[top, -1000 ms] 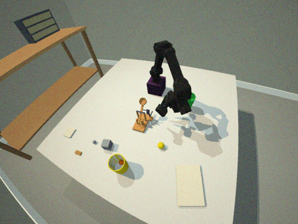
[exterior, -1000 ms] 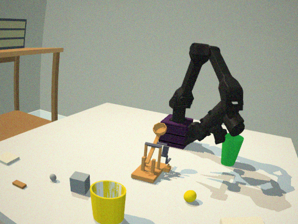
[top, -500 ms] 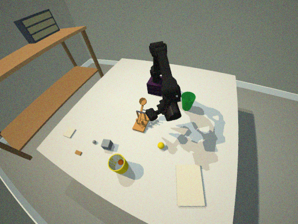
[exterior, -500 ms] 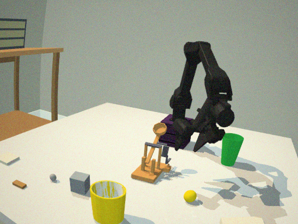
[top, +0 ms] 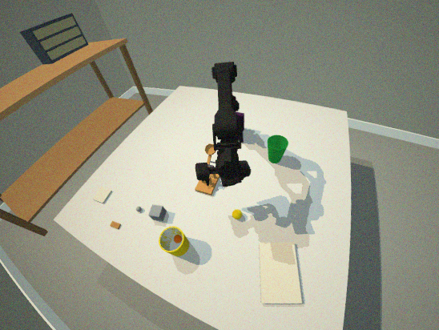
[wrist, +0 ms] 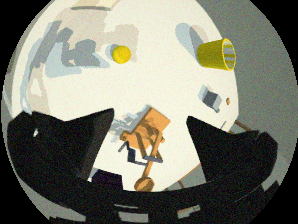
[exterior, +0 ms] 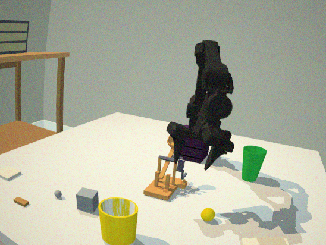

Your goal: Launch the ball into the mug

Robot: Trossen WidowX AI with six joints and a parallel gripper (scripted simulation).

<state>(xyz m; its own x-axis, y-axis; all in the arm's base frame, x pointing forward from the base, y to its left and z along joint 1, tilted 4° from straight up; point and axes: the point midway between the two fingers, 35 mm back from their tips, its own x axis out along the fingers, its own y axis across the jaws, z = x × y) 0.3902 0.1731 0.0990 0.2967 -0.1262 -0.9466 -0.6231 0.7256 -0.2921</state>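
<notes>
An orange-red ball point(top: 178, 239) is inside the yellow mug point(top: 184, 247) point(exterior: 119, 227) point(wrist: 210, 55), seen through its rim in the top view; the mug's wall hides it in the exterior view. The mug stands upright. The orange catapult point(top: 205, 189) point(exterior: 159, 191) point(wrist: 159, 120) stands on the table with its throwing arm raised. Its round cup point(top: 210, 150) point(exterior: 170, 142) point(wrist: 144, 184) shows no ball, though the gripper partly covers the catapult in the top view. My gripper point(exterior: 191, 165) point(wrist: 152, 115) is open and empty, its fingers spread above and beside the catapult.
A yellow ball point(top: 237, 214) point(exterior: 207, 214) point(wrist: 121, 54) lies on the table. A green cup point(top: 276, 150) point(exterior: 253, 164) stands at the right. A grey cube point(top: 157, 213) point(exterior: 87, 200), a small grey ball point(top: 138, 209) point(exterior: 58, 194) and a cream board point(top: 280, 280) are also there.
</notes>
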